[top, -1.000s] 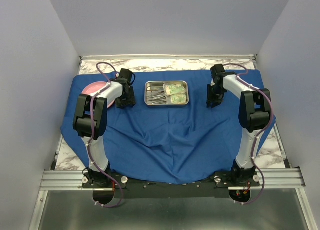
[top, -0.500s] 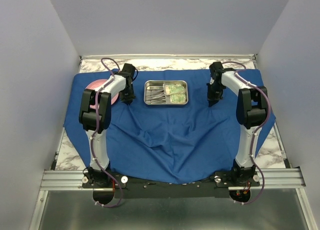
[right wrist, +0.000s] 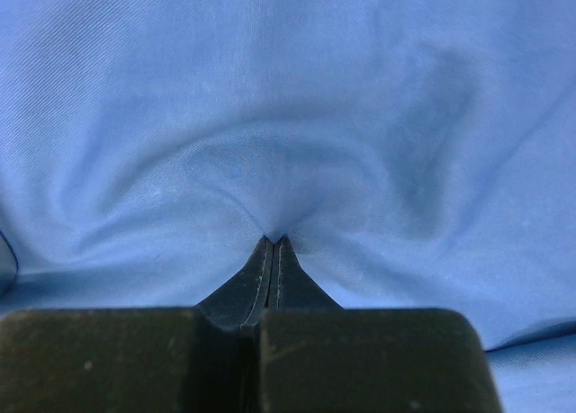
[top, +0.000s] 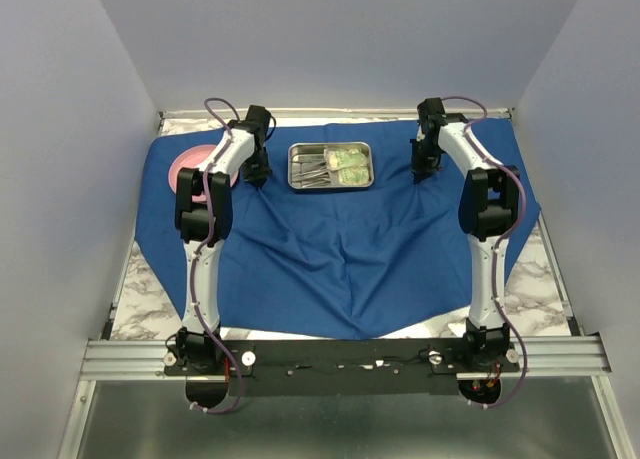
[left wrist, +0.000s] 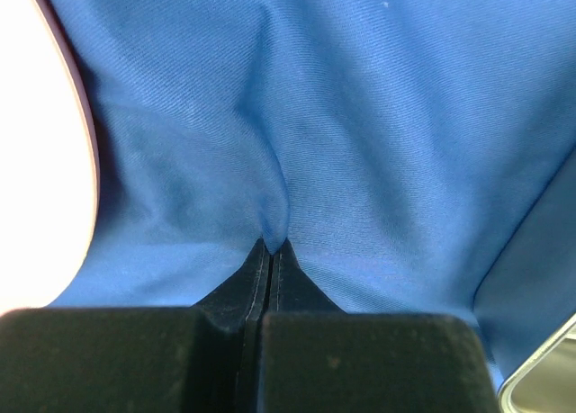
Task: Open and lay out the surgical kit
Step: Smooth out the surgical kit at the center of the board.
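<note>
Top external shows the wrap [top: 340, 259] opened, tray [top: 292, 167] not yet emptied; my left fingers [left wrist: 236, 291] and right fingers [right wrist: 236, 291] each pinch shut on it.

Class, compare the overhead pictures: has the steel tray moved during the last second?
Yes. The steel tray has shifted toward the far edge of the table, riding on the blue cloth.

Pale lavender walls [top: 330, 39] around a white marble tabletop [top: 132, 314]
</note>
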{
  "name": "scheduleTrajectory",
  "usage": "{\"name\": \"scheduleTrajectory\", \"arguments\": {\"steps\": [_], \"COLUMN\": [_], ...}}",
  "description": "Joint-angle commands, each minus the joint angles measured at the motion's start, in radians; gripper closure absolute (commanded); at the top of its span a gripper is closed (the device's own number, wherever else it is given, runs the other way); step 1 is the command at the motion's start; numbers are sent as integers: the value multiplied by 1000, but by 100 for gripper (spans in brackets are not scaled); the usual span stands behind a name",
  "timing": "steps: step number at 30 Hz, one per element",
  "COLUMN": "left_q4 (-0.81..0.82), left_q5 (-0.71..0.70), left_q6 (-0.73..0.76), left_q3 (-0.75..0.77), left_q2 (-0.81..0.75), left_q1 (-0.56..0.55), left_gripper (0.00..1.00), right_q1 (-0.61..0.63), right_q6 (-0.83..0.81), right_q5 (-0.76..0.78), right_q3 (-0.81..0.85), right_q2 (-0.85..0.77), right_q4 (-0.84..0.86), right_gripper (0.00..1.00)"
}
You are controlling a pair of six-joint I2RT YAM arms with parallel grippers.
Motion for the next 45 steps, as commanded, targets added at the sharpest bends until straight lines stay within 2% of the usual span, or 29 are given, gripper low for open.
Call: {"name": "scheduleTrajectory", "arguments": {"steps": [1, 4, 10, 24, 27, 29, 30, 31, 35, 40, 42, 43, 45], "left_q4": [81, 99, 118, 205, 204, 212, 216, 224, 225, 244, 254, 274, 300], "left_q5": [-6, 28, 92, 154, 163, 169, 171, 172, 171, 134, 86, 68, 20], "left_q6": [-3, -7, -21, -79, -82, -82, -82, -81, -78, -82, -93, -96, -121], "left_q3": [151, 213, 328, 332, 322, 282, 265, 232, 162, 38, -66, -109, -261], "left_q2": [148, 180, 254, 274, 260, 228, 211, 176, 58, -131, -240, -277, -398], "left_q1": [41, 55, 77, 103, 104, 104, 104, 104, 104, 104, 104, 106, 118], "left_gripper": [100, 100, 100, 100, 90, 77, 71, 61, 42, 22, 15, 8, 7], "right_q1": [-33, -52, -59, -75, -75, -73, -75, -73, -73, -75, -73, -75, -73], "right_q6": [-40, -52, -81, -170, -173, -170, -161, -153, -121, -80, -46, -34, 1], "right_q5": [7, -4, -28, -20, -25, -25, -30, -33, -56, -34, -16, -16, -14], "right_q3": [102, 120, 260, 246, 243, 239, 225, 217, 151, 23, -43, -76, -201], "right_q2": [54, 71, 142, 158, 154, 143, 120, 106, 1, -151, -238, -269, -365], "right_q4": [76, 110, 74, 168, 174, 177, 182, 185, 219, 232, 243, 249, 272], "right_gripper": [99, 99, 99, 99, 99, 96, 85, 79, 52, 36, 30, 27, 23]}}
